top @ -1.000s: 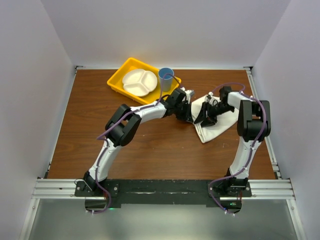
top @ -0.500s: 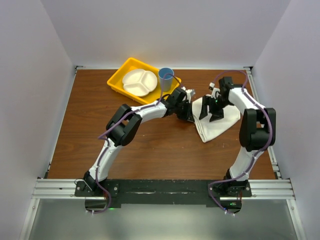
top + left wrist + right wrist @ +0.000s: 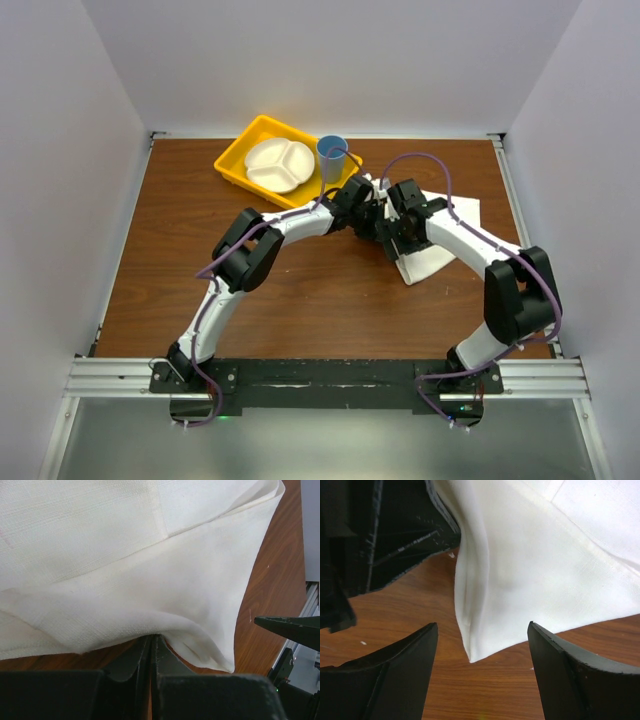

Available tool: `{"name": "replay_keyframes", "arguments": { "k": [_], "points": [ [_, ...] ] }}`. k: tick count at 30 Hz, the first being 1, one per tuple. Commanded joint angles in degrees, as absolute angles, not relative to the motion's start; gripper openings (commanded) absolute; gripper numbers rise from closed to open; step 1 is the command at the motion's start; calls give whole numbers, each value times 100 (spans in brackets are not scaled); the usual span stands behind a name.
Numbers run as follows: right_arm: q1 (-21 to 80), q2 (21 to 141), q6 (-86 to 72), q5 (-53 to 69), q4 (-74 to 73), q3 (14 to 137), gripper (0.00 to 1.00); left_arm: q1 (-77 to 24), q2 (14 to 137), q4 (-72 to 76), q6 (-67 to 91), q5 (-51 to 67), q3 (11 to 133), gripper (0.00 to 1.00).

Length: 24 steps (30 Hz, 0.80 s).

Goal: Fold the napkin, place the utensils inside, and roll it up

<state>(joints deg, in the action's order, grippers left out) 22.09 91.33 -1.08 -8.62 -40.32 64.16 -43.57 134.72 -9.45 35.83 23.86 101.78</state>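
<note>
The right gripper (image 3: 482,635) just swung to centre frame, jaws spread around the napkin (image 3: 540,575) corner; the left gripper (image 3: 151,642) stays clamped on its edge. Probably lining up the fold.

yellow tray (image 3: 232,160) with white divided plate (image 3: 279,164), blue cup (image 3: 332,157) at its corner

Napkin (image 3: 455,212) right of tray (image 3: 233,162) (on table (image 3: 300,300))

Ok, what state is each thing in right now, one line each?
napkin: folded in layers, lying on the table.
left end effector: shut on the napkin's edge.
right end effector: open, straddling a napkin corner.
white divided plate: empty, in the yellow tray.
blue cup: upright in the tray.
</note>
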Motion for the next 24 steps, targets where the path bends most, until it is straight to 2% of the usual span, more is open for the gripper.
{"name": "replay_keyframes", "arguments": {
  "k": [1,7,16,23,24],
  "points": [
    [2469,8974,193,-1476,-3508,6083,75,-4351,13518,-694,3665,2522,10433,7],
    [2637,8991,255,-1433,-3375,5924,72,-4316,13535,-668,3700,2557,10424,7],
    [2795,9641,272,-1678,-3489,6117,65,-4254,13526,-563,3770,2619,10362,6],
    [2883,9703,202,-2179,-3516,6152,51,-4219,13509,-501,3779,2672,10292,6],
    [2892,9721,193,-2223,-3524,6161,45,-4210,13509,-492,3788,2681,10292,6]
  ]
}}
